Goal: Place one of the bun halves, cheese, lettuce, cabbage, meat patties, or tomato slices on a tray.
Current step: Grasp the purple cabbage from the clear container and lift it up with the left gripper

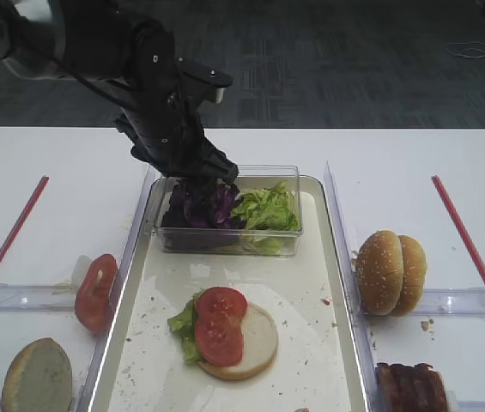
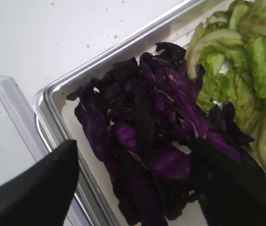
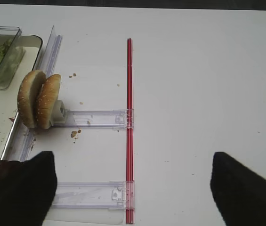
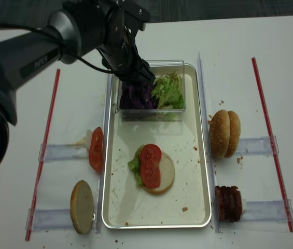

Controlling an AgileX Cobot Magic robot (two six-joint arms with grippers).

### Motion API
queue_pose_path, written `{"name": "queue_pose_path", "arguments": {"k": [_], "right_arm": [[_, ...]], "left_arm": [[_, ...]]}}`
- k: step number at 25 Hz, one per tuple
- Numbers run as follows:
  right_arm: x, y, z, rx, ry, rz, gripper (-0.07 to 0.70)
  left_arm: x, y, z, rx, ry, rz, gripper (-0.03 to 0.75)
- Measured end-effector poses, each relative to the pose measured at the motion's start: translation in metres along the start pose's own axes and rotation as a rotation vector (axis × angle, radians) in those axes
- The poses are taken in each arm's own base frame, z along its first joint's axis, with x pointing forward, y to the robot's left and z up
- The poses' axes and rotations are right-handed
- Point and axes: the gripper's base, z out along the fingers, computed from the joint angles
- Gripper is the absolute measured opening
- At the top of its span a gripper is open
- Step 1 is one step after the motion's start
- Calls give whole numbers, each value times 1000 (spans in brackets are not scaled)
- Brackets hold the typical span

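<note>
Dark purple cabbage (image 1: pixel 199 206) fills the left half of a clear plastic box (image 1: pixel 225 245), beside light green lettuce (image 1: pixel 268 208), at the far end of the silvery tray (image 1: pixel 319 343). My left gripper (image 1: pixel 199 176) reaches down into the box. In the left wrist view its fingers (image 2: pixel 34 188) stand apart on either side of the cabbage (image 2: pixel 147 141), open around the heap. Mid-tray lies a pale bun half (image 1: pixel 259 343) with lettuce and two tomato slices (image 1: pixel 219 322) on it. My right gripper (image 3: pixel 133 188) hangs open over bare table to the right.
Two sesame bun halves (image 1: pixel 390 272) stand on edge right of the tray, with meat patties (image 1: pixel 411 388) nearer the front. Left of the tray are tomato slices (image 1: pixel 95 292) and a bun half (image 1: pixel 36 378). Red strips (image 1: pixel 469 245) and clear plastic strips (image 3: pixel 95 117) lie on the table.
</note>
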Motion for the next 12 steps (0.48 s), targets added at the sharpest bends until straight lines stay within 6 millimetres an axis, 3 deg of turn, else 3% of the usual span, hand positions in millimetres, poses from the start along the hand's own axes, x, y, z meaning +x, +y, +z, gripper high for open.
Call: {"name": "queue_pose_path", "arguments": {"k": [12], "right_arm": [[0,0,0,0,0,0,685]], "left_arm": [[5,-5,31,24,25,-14,399]]}}
